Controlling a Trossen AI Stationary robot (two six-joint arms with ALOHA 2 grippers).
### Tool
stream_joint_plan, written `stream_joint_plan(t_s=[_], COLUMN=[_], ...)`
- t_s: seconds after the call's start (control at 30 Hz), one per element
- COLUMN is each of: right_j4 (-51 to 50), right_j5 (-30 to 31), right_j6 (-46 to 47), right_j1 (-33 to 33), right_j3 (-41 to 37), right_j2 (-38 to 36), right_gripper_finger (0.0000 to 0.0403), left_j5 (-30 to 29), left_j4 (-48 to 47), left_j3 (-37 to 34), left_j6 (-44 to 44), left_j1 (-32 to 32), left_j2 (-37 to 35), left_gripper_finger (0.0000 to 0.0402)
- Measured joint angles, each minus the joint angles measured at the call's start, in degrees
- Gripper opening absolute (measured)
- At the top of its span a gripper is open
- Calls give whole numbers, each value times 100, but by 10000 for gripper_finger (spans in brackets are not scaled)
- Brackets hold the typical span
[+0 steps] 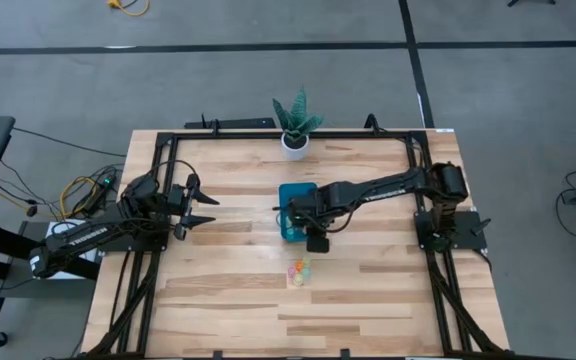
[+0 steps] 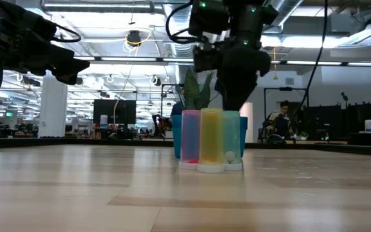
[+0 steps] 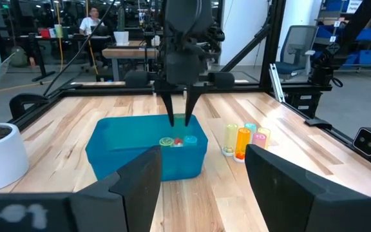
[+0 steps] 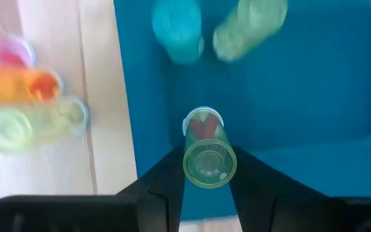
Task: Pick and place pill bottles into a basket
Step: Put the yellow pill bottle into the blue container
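Pill bottles, lot one: a cluster [image 1: 298, 271] standing upright on the bare wood, near side of the table, just near of the basket [image 1: 290, 192]. From table height they read as a pink one [image 2: 190, 136], a yellow one [image 2: 211, 139] and a pale teal one [image 2: 231, 139], shoulder to shoulder, white caps down. My left wrist camera shows an orange one [image 3: 243, 143] among them as well.

Pill bottles, lot two: already standing inside the basket. My right wrist camera shows a teal bottle [image 4: 177, 29] and a pale green bottle [image 4: 249, 24] resting on the tray floor, side by side.

Pill bottle, single item: a yellow-green bottle [image 4: 209, 153] with something red inside, held between my right fingers [image 4: 167, 180], which are closed narrowly on its two sides. It hangs over the basket's interior, close to the wall nearest the cluster.

Basket: teal-blue, shallow, rounded corners, centre of the table, near of the potted plant [image 1: 296, 124], which stands at the far edge.

Right gripper [image 1: 316, 232]: arm stretched from the right side of the table toward the centre, wrist pointing down over the near end of the basket.

Left gripper [image 1: 204, 204]: parked over the left part of the table, well apart from basket and bottles, fingers half open, holding nothing.

Table [image 1: 228, 290]: light wooden planks inside a black frame.
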Motion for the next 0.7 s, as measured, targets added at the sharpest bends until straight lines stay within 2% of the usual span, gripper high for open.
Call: stream_joint_plan(t_s=[0.7], right_j4=[-32], right_j5=[2], right_j6=[-5], right_j1=[1], right_j3=[-13], right_j2=[29], right_gripper_finger=[103], left_j5=[0], left_j4=[-2], left_j3=[0], left_j6=[0], left_j1=[1], left_j2=[0], left_gripper_finger=[213])
